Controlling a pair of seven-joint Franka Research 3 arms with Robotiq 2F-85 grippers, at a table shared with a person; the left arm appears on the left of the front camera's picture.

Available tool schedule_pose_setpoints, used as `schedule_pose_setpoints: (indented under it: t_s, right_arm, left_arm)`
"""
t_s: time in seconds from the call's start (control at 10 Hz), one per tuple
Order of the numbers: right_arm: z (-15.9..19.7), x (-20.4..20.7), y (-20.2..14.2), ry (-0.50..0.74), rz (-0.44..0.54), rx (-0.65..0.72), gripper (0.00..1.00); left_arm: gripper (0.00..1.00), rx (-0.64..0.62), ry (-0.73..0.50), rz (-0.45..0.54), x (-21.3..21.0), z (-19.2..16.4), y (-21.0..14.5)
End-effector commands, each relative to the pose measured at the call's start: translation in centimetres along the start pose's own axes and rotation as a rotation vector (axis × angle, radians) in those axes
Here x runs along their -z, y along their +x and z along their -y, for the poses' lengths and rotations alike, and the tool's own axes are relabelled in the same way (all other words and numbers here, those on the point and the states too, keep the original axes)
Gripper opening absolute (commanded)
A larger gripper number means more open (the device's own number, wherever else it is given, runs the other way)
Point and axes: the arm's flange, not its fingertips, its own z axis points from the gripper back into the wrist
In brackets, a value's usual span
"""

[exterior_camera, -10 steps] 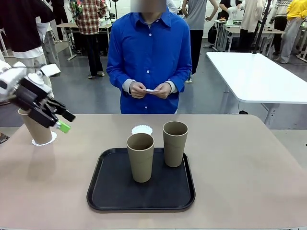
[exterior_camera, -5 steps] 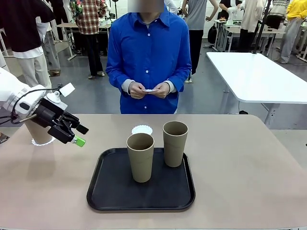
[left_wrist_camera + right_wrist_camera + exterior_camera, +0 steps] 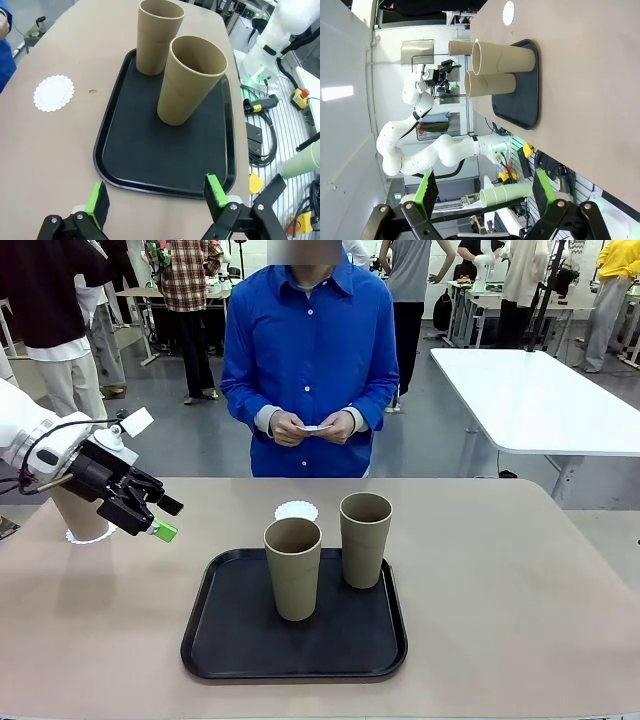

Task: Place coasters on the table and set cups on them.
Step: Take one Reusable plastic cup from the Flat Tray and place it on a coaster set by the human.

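Done, at middle left of the frame: cup [image 3: 78, 520] on its coaster [image 3: 95, 536], on the worktop [image 3: 500, 570]. To set yet: two cups [image 3: 292, 568] on the black tray [image 3: 295, 672] at centre, bare coaster [image 3: 296, 511] just above it. Open and empty: left fingers [image 3: 163, 531], right fingers [image 3: 428, 187].

A tray [image 3: 240, 640] sits mid-desk [image 3: 500, 600] carrying two cups, the near cup [image 3: 292, 568] left of and in front of the far cup [image 3: 365, 540]. A bare coaster [image 3: 296, 511] lies just behind the tray. Far left, a third cup [image 3: 80, 521] stands on another coaster [image 3: 72, 537].
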Motion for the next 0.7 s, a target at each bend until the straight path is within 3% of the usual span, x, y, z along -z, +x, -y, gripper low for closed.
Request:
schedule_pose_setpoints:
  t_s: [0.0,0.1,0.2,0.5,0.6]
  right_arm:
    - [0.0,0.0,-0.1,0.012,0.000,-0.005,1.00]
    - [0.0,0.0,-0.1,0.012,0.000,-0.005,1.00]
    - [0.0,0.0,-0.1,0.012,0.000,-0.005,1.00]
    - [0.0,0.0,-0.1,0.012,0.000,-0.005,1.00]
    - [0.0,0.0,-0.1,0.012,0.000,-0.005,1.00]
  left_arm:
    - [1.00,0.000,0.000,0.000,0.0,0.0,0.0]
    - [1.00,0.176,-0.017,0.167,1.4,1.8,0.7]
    - [1.00,0.264,-0.027,0.243,3.2,2.9,0.9]
    - [1.00,0.365,-0.041,0.397,5.2,2.6,-1.7]
    - [1.00,0.339,-0.053,0.479,5.8,2.2,-3.0]
